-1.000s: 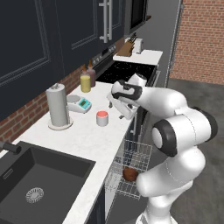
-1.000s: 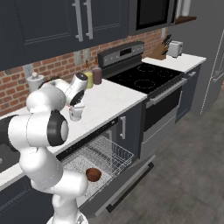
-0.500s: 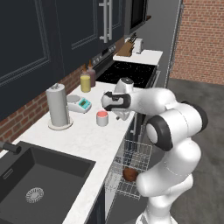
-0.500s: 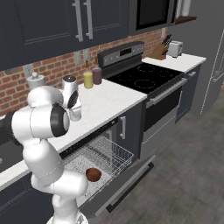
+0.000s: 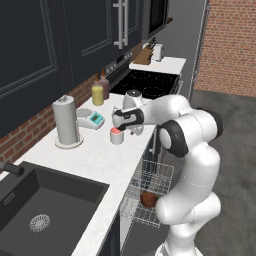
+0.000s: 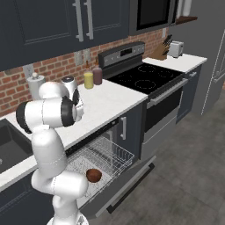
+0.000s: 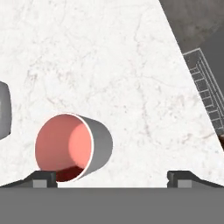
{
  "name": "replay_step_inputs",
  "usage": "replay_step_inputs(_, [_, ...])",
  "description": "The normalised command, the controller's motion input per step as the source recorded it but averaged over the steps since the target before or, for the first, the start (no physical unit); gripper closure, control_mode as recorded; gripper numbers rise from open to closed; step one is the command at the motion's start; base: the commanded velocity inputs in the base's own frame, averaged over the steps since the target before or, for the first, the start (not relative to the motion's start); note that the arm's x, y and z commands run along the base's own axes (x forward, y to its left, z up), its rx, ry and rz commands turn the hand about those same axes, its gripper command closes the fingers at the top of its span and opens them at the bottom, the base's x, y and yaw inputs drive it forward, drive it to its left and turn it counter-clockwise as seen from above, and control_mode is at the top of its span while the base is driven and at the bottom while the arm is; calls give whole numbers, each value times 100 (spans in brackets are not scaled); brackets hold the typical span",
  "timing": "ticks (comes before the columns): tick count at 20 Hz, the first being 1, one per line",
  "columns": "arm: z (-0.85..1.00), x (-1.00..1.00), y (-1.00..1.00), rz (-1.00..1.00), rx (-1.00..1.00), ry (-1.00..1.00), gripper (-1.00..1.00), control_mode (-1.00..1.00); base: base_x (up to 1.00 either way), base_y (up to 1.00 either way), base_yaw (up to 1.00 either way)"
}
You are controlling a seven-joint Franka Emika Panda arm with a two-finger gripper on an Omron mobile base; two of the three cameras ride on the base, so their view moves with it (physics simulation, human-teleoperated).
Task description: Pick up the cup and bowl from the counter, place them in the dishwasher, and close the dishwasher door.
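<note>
The cup (image 5: 116, 135) stands upright on the white counter (image 5: 95, 160), pale grey outside and salmon-red inside. My gripper (image 5: 122, 126) hangs just above and to the right of it, open. In the hand view the cup (image 7: 72, 146) lies by the left fingertip (image 7: 43, 177), off to the left of the gripper (image 7: 113, 177), whose jaws hold nothing. The dark reddish-brown bowl (image 5: 148, 199) sits in the pulled-out wire rack (image 6: 105, 154) of the dishwasher, where the bowl (image 6: 93, 175) rests near the rack's front. The dishwasher door (image 6: 132, 182) is folded down, open.
A paper-towel roll (image 5: 66, 121) and a teal-and-white scale (image 5: 92, 119) stand left of the cup. Two bottles (image 5: 98, 93) are by the brick wall. The black sink (image 5: 45, 205) is at the near left, the black stove (image 5: 145, 82) at the far end.
The hand has swung left and slightly down from over the rack side to just above the cup. Its jaws have stayed open; cup and bowl have not moved.
</note>
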Motion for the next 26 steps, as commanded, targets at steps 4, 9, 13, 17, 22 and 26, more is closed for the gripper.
replay_step_inputs(4, [-14, 47, 0, 0, -4, 7, -100, -100, 0, 0, 0])
replay_step_inputs(9, [-23, 43, 0, 1, -2, 13, -100, -100, 0, 0, 0])
replay_step_inputs(13, [-27, 38, 0, 1, -2, 13, -100, -100, 0, 0, 0])
replay_step_inputs(17, [-23, 36, 0, 2, -1, 12, -100, -100, 0, 0, 0])
replay_step_inputs(22, [-14, 10, 0, 3, 0, 9, -100, -100, 0, 0, 0])
replay_step_inputs(26, [-3, -3, 0, 5, 0, 4, -100, -100, 0, 0, 0])
